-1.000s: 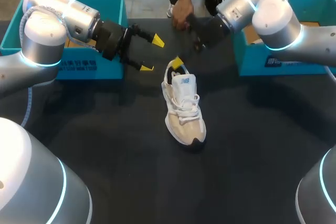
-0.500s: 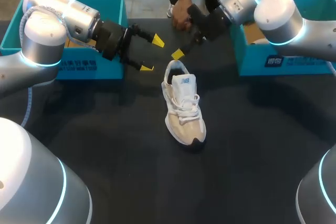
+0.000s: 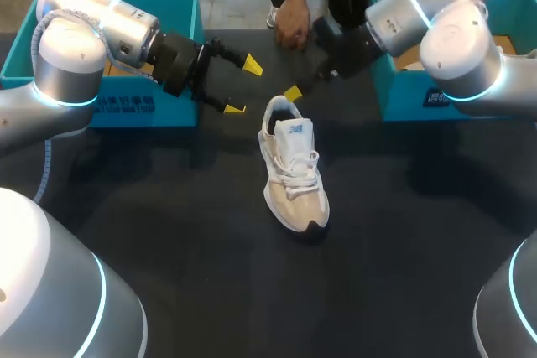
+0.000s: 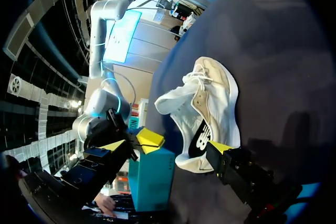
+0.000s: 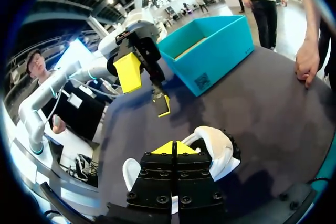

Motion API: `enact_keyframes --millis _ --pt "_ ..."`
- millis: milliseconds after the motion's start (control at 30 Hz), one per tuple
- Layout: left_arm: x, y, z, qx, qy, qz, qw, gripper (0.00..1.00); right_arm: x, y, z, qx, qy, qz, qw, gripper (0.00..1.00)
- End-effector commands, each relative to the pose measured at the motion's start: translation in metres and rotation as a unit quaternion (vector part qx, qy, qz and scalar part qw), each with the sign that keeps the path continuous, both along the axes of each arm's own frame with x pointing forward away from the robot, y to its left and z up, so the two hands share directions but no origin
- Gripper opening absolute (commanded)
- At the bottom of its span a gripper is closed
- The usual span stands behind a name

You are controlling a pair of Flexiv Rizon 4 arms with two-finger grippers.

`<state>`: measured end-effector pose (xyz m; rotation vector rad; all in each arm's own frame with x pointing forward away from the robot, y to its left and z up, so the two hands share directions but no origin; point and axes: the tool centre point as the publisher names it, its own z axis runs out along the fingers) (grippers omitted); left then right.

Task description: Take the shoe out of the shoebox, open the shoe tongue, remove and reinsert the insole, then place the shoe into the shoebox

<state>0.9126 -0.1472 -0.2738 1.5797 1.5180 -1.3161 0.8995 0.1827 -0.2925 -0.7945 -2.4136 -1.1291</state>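
Observation:
A white and beige sneaker point(image 3: 294, 175) stands upright on the dark table, its toe toward the near edge and its tongue raised. My right gripper point(image 3: 292, 92) is shut and empty just behind and above the heel. In the right wrist view the shoe point(image 5: 214, 146) lies under the joined yellow tips of that gripper point(image 5: 174, 148). My left gripper point(image 3: 243, 86) hangs open to the left of the heel, apart from it. Ahead of the left gripper point(image 4: 184, 144), its wrist view shows the shoe point(image 4: 207, 106) beyond the spread fingers.
One teal shoebox point(image 3: 180, 18) stands at the back left behind my left arm. Another teal shoebox point(image 3: 403, 94) stands at the back right under my right arm. A person's hand point(image 3: 289, 23) rests at the table's far edge.
My right gripper has closed and stayed close to the shoe's heel. The left arm and the shoe have stayed put.

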Motion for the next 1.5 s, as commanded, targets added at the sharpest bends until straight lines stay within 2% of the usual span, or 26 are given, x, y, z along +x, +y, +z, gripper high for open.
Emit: enact_keyframes --millis 33,167,233,300,400,567,733,900,1067,1267,1500 --pt "0.0 0.0 0.0 0.001 -0.001 0.0 1.0 1.0 -0.002 0.0 0.001 -0.003 -0.003 -0.004 1.0 0.0" --pt "0.001 0.0 0.003 0.007 -0.002 0.007 1.0 1.0 -0.002 0.0 0.001 -0.003 -0.003 -0.004 1.0 0.0" --pt "0.0 0.002 0.015 0.022 -0.006 0.013 1.0 1.0 -0.002 0.001 0.002 0.003 -0.006 -0.018 1.0 0.0" --pt "-0.002 0.003 0.026 0.017 -0.002 0.018 1.0 1.0 -0.001 0.005 0.002 -0.02 0.003 -0.038 0.999 0.0" --pt "-0.006 0.007 0.037 0.038 -0.016 0.012 0.999 1.0 0.0 0.009 0.003 -0.041 0.005 -0.08 0.996 0.0" --pt "-0.007 0.025 0.053 0.07 -0.034 0.009 0.997 1.0 -0.007 0.017 0.007 -0.085 0.015 -0.147 0.985 0.0" --pt "-0.002 0.046 0.064 0.089 -0.045 0.017 0.995 1.0 -0.016 0.019 0.007 -0.104 0.011 -0.201 0.974 0.0" --pt "0.003 0.061 0.067 0.103 -0.047 0.02 0.993 1.0 -0.025 0.021 0.006 -0.14 0.014 -0.241 0.96 0.0" --pt "0.008 0.076 0.072 0.119 -0.058 0.021 0.991 1.0 -0.034 0.021 0.005 -0.208 0.03 -0.268 0.94 0.0" --pt "0.017 0.091 0.076 0.123 -0.065 0.036 0.99 1.0 -0.036 0.018 0.006 -0.26 0.044 -0.282 0.923 0.0" --pt "0.022 0.1 0.074 0.149 -0.069 0.04 0.986 1.0 -0.036 0.018 0.006 -0.26 0.044 -0.282 0.923 0.0"
